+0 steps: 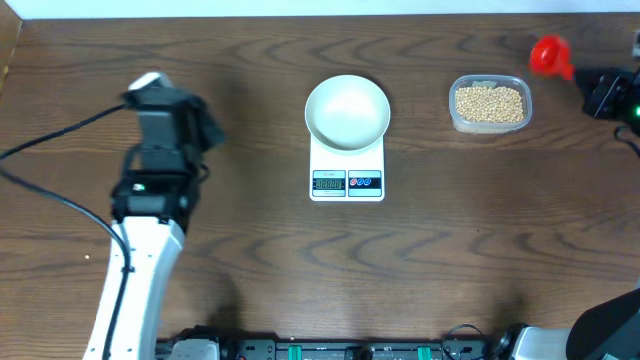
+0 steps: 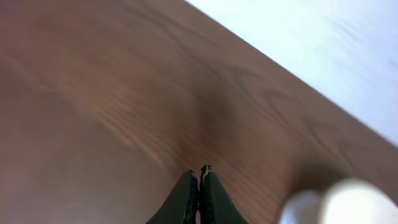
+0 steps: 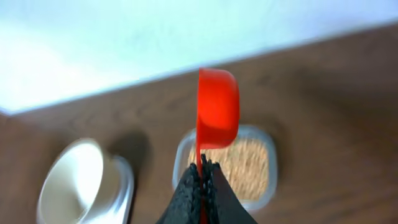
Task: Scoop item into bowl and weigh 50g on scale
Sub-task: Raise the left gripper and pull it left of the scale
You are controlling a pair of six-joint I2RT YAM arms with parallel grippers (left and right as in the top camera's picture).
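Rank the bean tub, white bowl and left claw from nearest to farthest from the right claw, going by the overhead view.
1. Tub of soybeans, just beside the right claw, which grips a red scoop.
2. White bowl, centre, on the scale.
3. Left claw, far left.

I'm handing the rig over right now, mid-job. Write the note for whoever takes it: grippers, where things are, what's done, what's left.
Left gripper: shut, empty, over bare table left of the scale.
Right gripper: shut on the handle of the red scoop, at the far right, just past the tub. I cannot tell whether the scoop holds anything.
Bowl: sits on the scale mid-table and looks empty.
Beans: in the clear tub, right of the scale.
Done: scoop in hand, bowl on scale.
Left: scoop beans into the bowl up to the target weight. The display is too small to read.
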